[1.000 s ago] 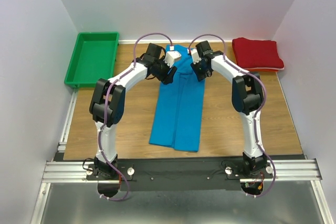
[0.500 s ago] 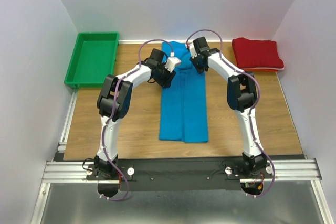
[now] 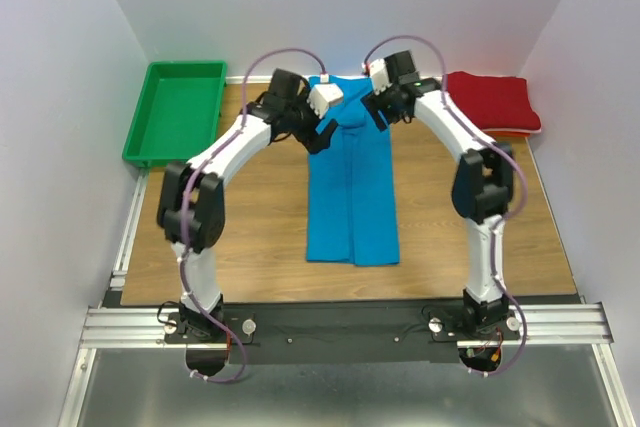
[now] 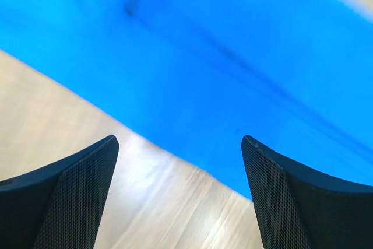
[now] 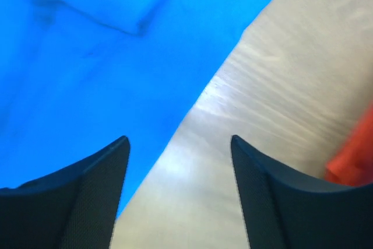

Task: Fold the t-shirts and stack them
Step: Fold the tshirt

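Where the arms cross it, the blue shirt [image 3: 352, 197], flat on the table [image 3: 250, 237], has its far end hidden. Over its left edge the left gripper [image 4: 178, 155] gapes empty; over its right edge, the right gripper [image 5: 180, 144] too. Further right sits the red shirt [image 3: 492, 102]. A second ago both grippers were narrower, the shirt skewed.

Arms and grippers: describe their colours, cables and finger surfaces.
Left arm and right arm: white links, bulky black joints, a thin lilac cable looping along each. Left gripper and right gripper: black tapered fingers with a fine mesh texture.
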